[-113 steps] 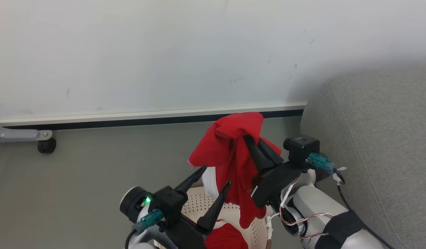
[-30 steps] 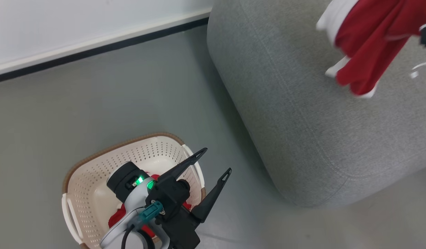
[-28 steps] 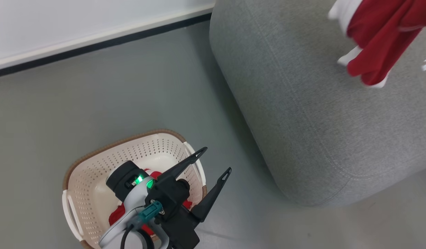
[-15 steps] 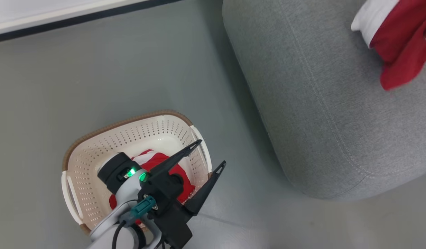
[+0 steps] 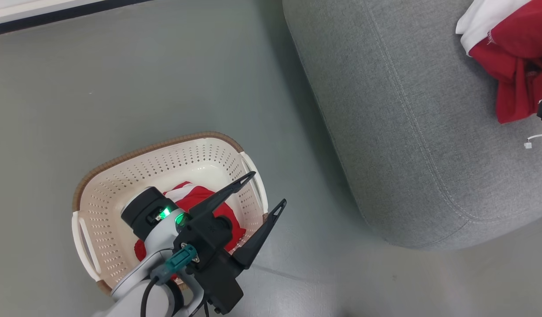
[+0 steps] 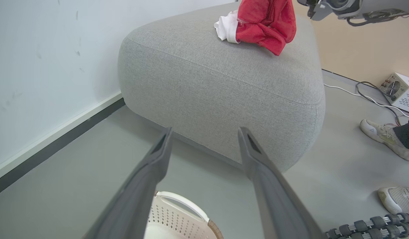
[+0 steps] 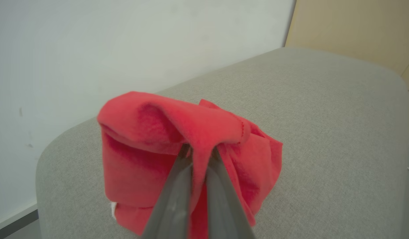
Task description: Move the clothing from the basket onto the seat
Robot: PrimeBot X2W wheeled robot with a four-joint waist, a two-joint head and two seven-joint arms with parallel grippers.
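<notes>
1. Head view cuts off the red garment [image 5: 513, 66] at its right edge. It lies bunched on top of the grey seat [image 5: 407, 110] with a white panel at its upper left, and the seat itself runs out of frame at the top and right.
2. A second red garment [image 5: 196, 196] with a white strip lies in the bottom of the basket [image 5: 156, 145], partly hidden behind the left wrist. The basket stands on the floor [image 5: 121, 88], apart from the seat's rounded corner.
3. Folds hide most of both garments, so any print on them cannot be read.
4. The left gripper [image 5: 268, 187] hovers over the basket's right side, its fingers spread wide and empty, pointing toward the seat. In the left wrist view a white side handle [image 6: 184, 199] shows below, between them.
5. In the right wrist view the right gripper [image 7: 200, 148] is pinched narrow on a fold at the top of the red garment. The fabric drapes over the fingertips and hides them.
6. In the left wrist view the right arm [image 6: 344, 6] is clipped by the top edge to the right of the garment. A person's two pale shoes [image 6: 383, 136] stand on the floor at the right.
</notes>
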